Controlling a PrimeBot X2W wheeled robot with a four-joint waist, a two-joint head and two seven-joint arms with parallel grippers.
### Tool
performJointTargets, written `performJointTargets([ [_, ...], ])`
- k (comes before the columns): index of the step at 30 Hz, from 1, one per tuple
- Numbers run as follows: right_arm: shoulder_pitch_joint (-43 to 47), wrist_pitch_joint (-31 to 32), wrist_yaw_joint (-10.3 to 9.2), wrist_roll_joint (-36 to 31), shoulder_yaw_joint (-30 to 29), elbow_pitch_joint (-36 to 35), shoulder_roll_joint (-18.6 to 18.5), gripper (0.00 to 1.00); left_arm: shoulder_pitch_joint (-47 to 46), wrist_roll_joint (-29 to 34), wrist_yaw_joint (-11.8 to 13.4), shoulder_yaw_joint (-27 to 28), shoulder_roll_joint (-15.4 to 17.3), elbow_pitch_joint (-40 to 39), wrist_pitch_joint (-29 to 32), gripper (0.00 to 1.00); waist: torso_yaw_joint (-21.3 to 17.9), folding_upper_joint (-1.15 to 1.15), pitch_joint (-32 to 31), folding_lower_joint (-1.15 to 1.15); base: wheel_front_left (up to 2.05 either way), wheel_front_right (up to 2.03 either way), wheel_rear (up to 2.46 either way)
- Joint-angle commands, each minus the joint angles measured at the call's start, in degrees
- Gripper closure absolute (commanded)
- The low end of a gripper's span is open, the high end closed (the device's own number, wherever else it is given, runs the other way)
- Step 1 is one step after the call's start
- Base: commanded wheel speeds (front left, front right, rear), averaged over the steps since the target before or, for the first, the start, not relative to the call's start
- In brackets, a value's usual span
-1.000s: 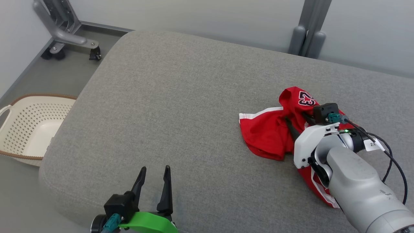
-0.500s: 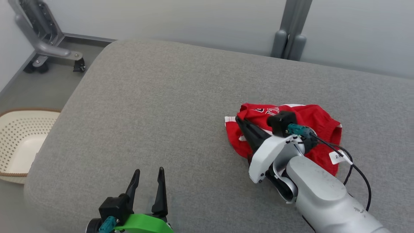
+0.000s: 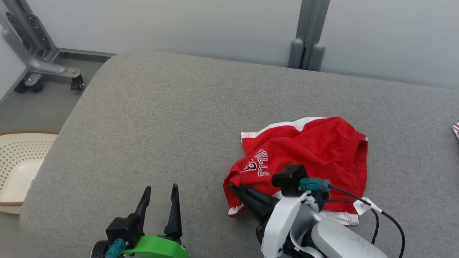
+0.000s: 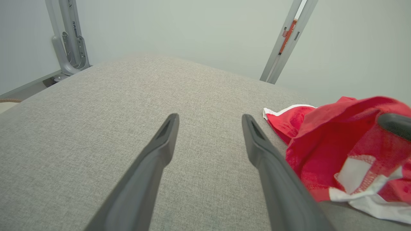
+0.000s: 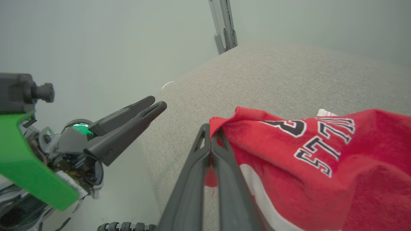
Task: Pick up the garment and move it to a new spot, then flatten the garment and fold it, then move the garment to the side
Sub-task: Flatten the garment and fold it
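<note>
On the counter (image 3: 161,118), centre-right in the head view: garment (image 3: 315,154), crumpled in a loose heap, near the front edge.

Surface: counter is a broad padded slab in grey woven upholstery, fine flecked weave, rounded corner and soft rolled edges. Matte, no visible seams.

Room: pale grey wall panels (image 3: 179,25) behind, joined by a grey metal post (image 3: 306,36). Grey floor (image 3: 39,107) to the left. A grey metal frame on castors (image 3: 36,66) stands at the far-left corner. A cream plastic basket (image 3: 14,168) with perforated walls and a brown rim sits on the floor beside the counter. A scrap of red-and-white cloth (image 3: 456,129) shows at the right edge of the counter.

Garment: red knit with a soft, slightly fuzzy face, white trim bands with red stitching, black-and-white outlined lettering and a numeral, gathered elastic band along the right side.

Right claw (image 3: 233,186): fingers pressed together, pinching the garment's near-left fold; in the right wrist view the red edge (image 5: 321,179) wraps the tips (image 5: 208,128). White wrist shell, with a black cable (image 3: 391,218) and a white tag.

Left claw (image 3: 160,188): fingers spread, nothing between them, above bare upholstery left of the garment (image 4: 321,141), apart from it. Dark tapered fingers (image 4: 160,150), green bracket (image 3: 157,247) at the wrist.
</note>
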Motion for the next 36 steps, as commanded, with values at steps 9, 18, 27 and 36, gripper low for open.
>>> performJointTargets([
  [9,-4.07,-2.79,-0.06,-4.2,-2.49,15.7,5.51,0.52,-1.93,-0.53,-0.36,0.06,0.17,-0.14,-0.16,0.0,6.86,0.0,2.14,0.0,0.0,0.0,0.0],
  [18,-9.35,-10.56,-0.06,-0.69,-4.21,23.57,7.73,0.0,-1.75,-1.13,-0.05,-1.34,0.17,0.23,-0.17,0.0,6.43,0.0,1.72,0.0,0.0,0.0,0.0],
  [27,-9.73,-17.95,-0.06,-2.69,-11.97,25.73,4.05,0.0,-2.47,-0.73,-0.39,-3.22,0.18,1.01,-0.17,0.0,-0.16,0.0,0.39,0.0,0.0,0.0,0.0],
  [36,-0.98,-19.14,-0.06,-7.2,-22.86,22.27,-0.24,0.0,-1.98,-0.99,-0.16,-4.15,0.18,1.61,-0.17,0.0,-5.48,0.0,-0.12,0.0,0.0,0.0,0.0],
])
